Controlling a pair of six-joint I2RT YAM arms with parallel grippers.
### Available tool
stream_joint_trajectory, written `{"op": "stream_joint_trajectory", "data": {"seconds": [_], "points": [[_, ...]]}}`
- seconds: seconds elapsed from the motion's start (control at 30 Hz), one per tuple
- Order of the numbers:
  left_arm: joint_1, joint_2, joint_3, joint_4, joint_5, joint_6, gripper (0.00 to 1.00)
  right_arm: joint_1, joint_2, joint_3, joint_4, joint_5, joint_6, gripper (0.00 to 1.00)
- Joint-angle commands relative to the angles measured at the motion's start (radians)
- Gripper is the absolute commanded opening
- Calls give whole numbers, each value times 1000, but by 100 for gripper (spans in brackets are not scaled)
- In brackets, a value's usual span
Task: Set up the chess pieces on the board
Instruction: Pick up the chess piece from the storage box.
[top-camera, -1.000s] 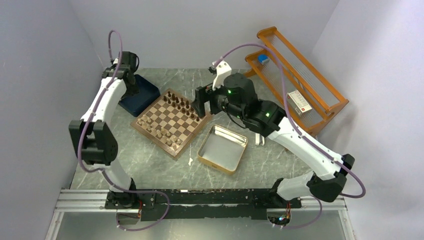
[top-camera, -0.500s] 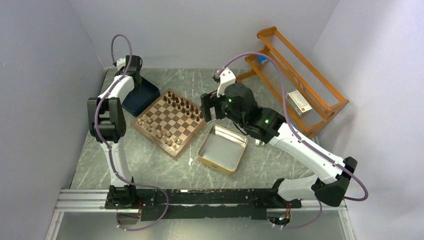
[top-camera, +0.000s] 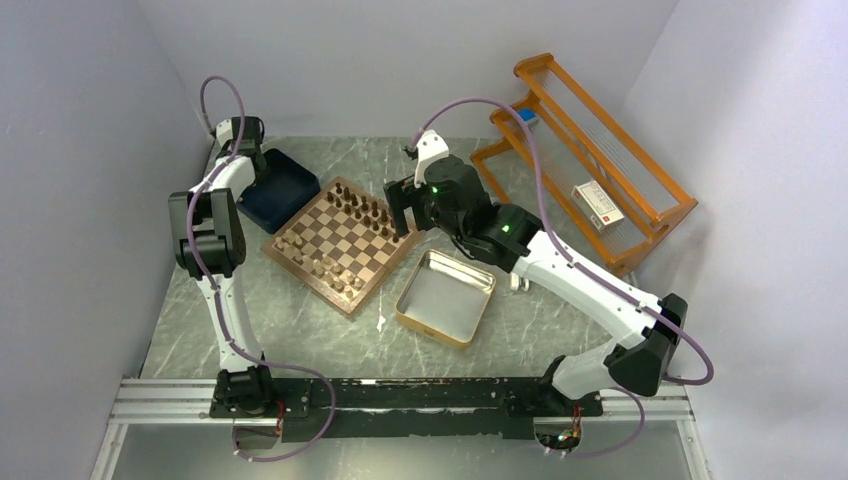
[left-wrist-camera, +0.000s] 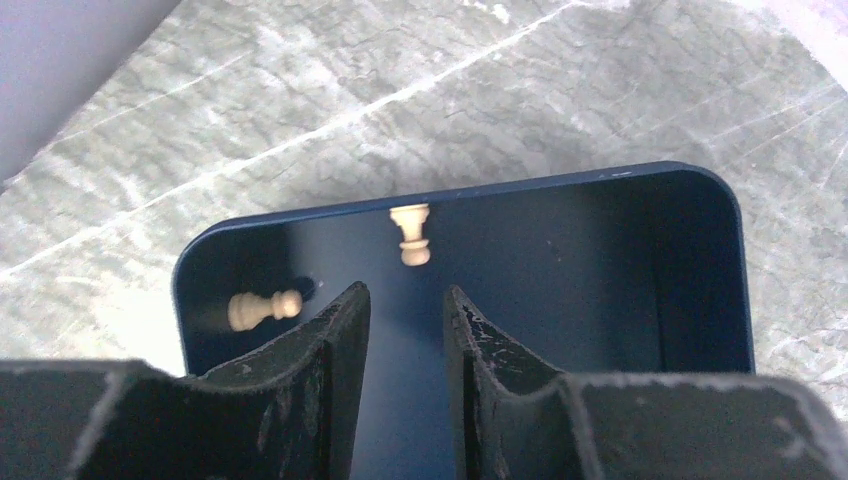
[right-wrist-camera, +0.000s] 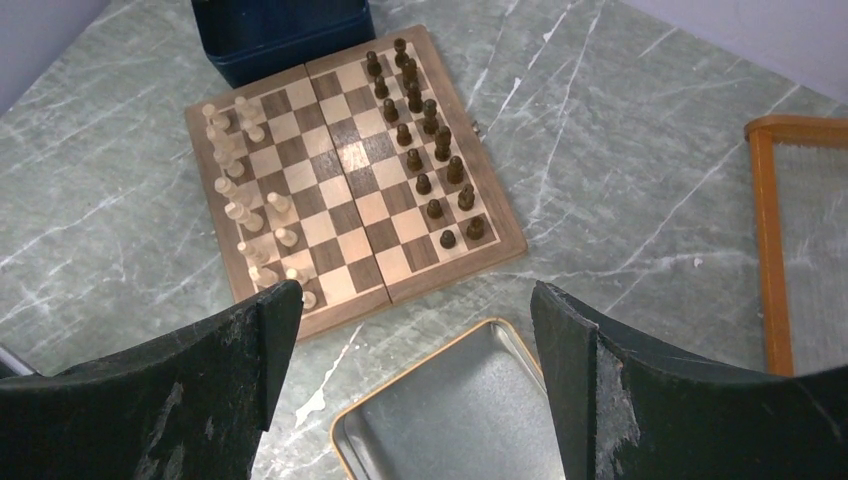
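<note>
Your left gripper (left-wrist-camera: 405, 295) hangs over the navy tray (left-wrist-camera: 700, 250) at the far left corner of the table (top-camera: 300, 330), its fingers slightly apart with nothing between them. Two pale chess pieces (left-wrist-camera: 410, 236) lie on their sides in the tray. Your right gripper (right-wrist-camera: 415, 300) hovers by the right corner of the board (right-wrist-camera: 345, 160), fingers spread wide and empty, with the tin (right-wrist-camera: 450, 420) just below. The board sits mid-table, dark pieces (right-wrist-camera: 425, 150) along one side and pale ones opposite. A speck (top-camera: 381, 322) off its near corner is a white mark in the marble.
</note>
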Motion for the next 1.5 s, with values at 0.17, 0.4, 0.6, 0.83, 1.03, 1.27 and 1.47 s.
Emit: {"op": "stream_joint_trajectory", "data": {"seconds": [0.17,0.4,0.6,0.83,1.03,1.27,1.47], "points": [[38,62,4,103,88,7,37,-6,18,58,28,19,-13,89],[52,117,16,123,134,12,38,-6,22,49,20,13,15,89],[56,136,12,135,165,9,34,-6,28,57,19,10,22,89],[62,128,26,89,183,20,23,-6,39,63,32,-1,20,89],[64,60,68,-53,203,41,15,-6,45,88,39,-4,29,89],[64,-112,28,-219,224,59,11,-20,62,152,6,-67,60,89],[64,-266,-50,-248,414,98,13,-112,52,90,26,-198,139,89]]}}
